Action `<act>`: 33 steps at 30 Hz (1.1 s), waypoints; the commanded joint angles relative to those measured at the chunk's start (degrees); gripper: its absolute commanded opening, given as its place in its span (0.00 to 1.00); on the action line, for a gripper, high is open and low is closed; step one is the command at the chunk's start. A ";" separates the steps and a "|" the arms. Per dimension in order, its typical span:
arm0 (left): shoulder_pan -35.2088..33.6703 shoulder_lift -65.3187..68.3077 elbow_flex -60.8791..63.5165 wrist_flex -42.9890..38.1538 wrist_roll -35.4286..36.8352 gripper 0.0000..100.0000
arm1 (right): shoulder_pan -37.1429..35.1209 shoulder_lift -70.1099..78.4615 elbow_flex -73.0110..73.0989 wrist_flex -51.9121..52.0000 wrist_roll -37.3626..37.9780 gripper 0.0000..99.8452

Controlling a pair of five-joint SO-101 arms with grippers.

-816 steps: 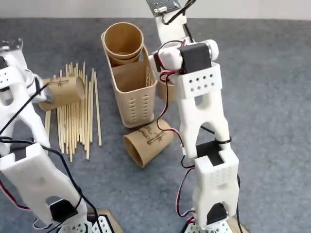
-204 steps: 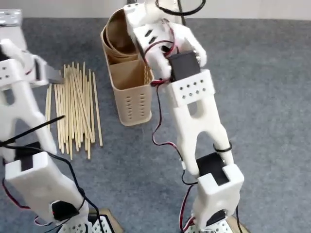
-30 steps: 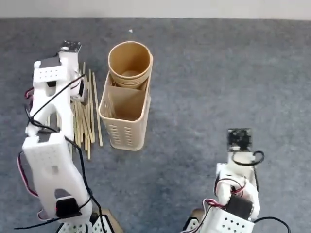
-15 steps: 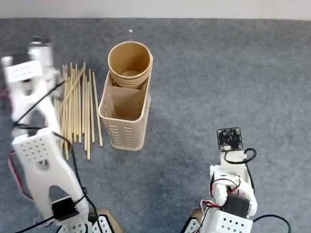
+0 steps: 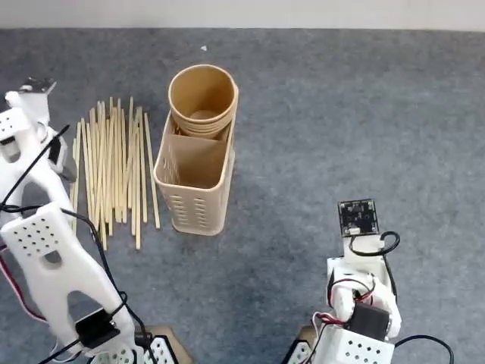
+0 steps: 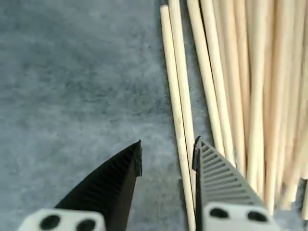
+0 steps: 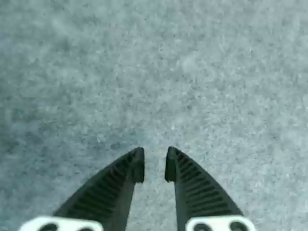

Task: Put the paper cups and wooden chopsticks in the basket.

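Note:
The tan basket (image 5: 191, 199) stands upright mid-table, with stacked paper cups (image 5: 201, 92) in its far compartment; its near compartment looks empty. Wooden chopsticks (image 5: 114, 173) lie in a loose row on the carpet left of it. My left arm (image 5: 29, 136) hangs over the row's outer edge. In the left wrist view my left gripper (image 6: 167, 149) is open, low over the carpet, with the outermost chopsticks (image 6: 179, 115) running between its fingers. My right arm (image 5: 362, 299) is folded back at the near right. My right gripper (image 7: 154, 164) hovers over bare carpet, fingers nearly together, holding nothing.
Grey carpet (image 5: 341, 121) covers the table, with open room to the right of the basket. A pale strip runs along the far edge (image 5: 303, 14).
My left arm swung left, from over the chopsticks beside the basket to the row's outer edge. A chopstick that stood slanted half a second ago now lies flat. The right arm moved back from the basket to the near right.

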 commanded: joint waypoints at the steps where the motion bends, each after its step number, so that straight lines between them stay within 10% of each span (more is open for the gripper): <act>1: -0.31 2.95 -0.22 -3.08 -1.49 0.20 | -0.48 -0.13 9.01 0.22 0.53 0.09; 20: 1.19 10.95 -1.54 -7.74 -1.58 0.00 | -0.48 -0.13 9.01 0.31 0.53 0.09; 33: 9.54 -3.47 -39.96 5.45 4.31 0.00 | -0.48 -0.13 9.01 0.31 0.53 0.09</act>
